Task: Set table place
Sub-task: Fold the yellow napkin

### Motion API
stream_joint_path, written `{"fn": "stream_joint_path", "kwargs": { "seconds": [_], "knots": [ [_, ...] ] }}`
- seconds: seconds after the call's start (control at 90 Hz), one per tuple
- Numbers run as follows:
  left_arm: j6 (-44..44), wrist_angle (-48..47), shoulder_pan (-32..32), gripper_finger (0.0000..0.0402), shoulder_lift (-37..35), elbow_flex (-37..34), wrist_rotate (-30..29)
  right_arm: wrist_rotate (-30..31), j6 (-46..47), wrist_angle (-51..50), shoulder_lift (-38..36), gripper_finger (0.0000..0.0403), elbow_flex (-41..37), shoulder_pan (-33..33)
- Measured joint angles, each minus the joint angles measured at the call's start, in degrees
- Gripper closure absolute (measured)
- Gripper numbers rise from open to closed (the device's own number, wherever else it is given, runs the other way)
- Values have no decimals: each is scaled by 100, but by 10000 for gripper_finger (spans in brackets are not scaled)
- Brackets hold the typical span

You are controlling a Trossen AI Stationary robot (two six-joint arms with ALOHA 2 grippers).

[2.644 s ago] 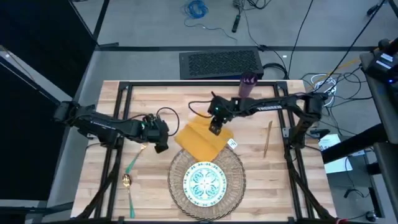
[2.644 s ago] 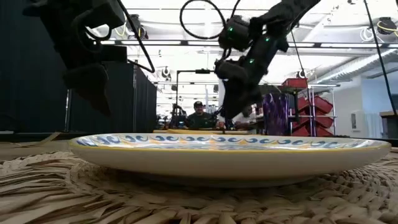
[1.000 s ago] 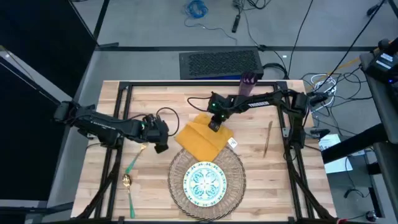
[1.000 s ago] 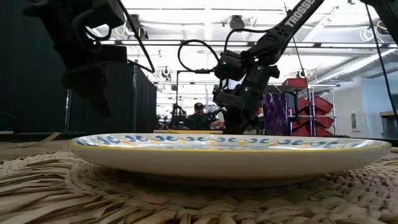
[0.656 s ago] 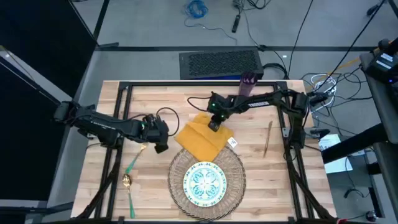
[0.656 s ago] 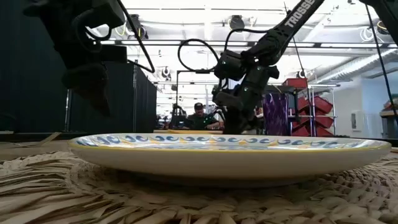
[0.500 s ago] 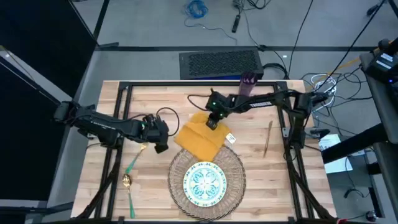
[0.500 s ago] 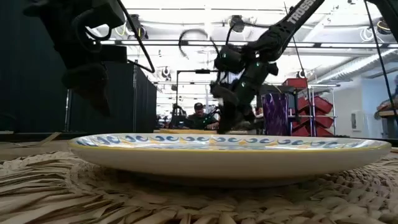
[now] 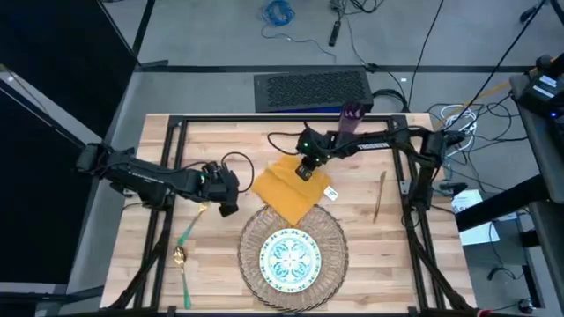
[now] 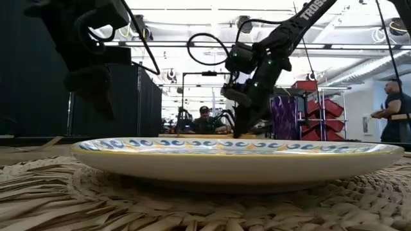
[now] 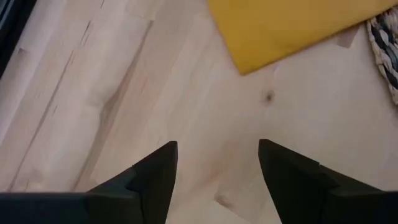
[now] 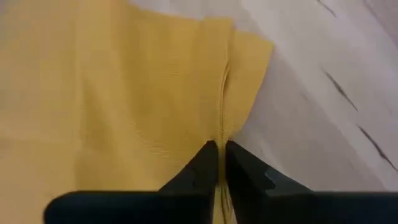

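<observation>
The mustard-yellow napkin [image 9: 284,192] lies on the table [image 9: 220,141], its near corner on the far rim of the wicker placemat [image 9: 251,264]. The blue-green plate [image 9: 291,258] sits on the placemat. My right gripper [image 9: 306,170] is shut on the napkin near its far right corner. My left gripper [image 9: 226,201] hovers open over bare wood left of the napkin, which also shows in its wrist view [image 11: 292,25]. The green-handled fork and spoon [image 9: 183,246] lie near the left edge, the knife [image 9: 379,195] at the right, and the purple cup [image 9: 351,119] at the far edge. My right gripper pinches a raised fold of the napkin [image 12: 224,127] between its two fingers, close to the napkin's far right corner. The fingers come from above, slanting down. The cloth puckers into a ridge at the fingers, and the rest of the napkin lies flat on the table.
A small white tag [image 9: 330,193] lies beside the napkin's right edge. Black frame rails [image 9: 176,132] run along the table's sides. Bare wood lies between the napkin and the knife. In the low view, people [image 10: 393,109] stand in the room behind.
My right gripper, shut on the napkin, has moved a little toward the table's far edge and tipped. The napkin's far part and the white tag have slid that way with it, while the near corner stays on the placemat's rim.
</observation>
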Motion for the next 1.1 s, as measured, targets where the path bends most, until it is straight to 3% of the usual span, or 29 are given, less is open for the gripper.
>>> {"fn": "stream_joint_path", "kwargs": {
  "seconds": [0.211,0.289,0.378,0.633,1.1],
  "knots": [
    [-9,3,0,191,-2,0,106,914,-177,95,-18,294,2,23],
    [-9,3,0,191,-1,0,109,867,-197,238,-18,273,2,-6],
    [-7,7,0,191,-1,0,109,420,-238,567,-18,258,3,-4],
    [-9,127,0,191,-1,0,109,-138,-283,1073,13,260,11,-80],
    [-14,97,0,191,-2,0,133,-274,-323,979,520,262,11,-207]
  ]
}}
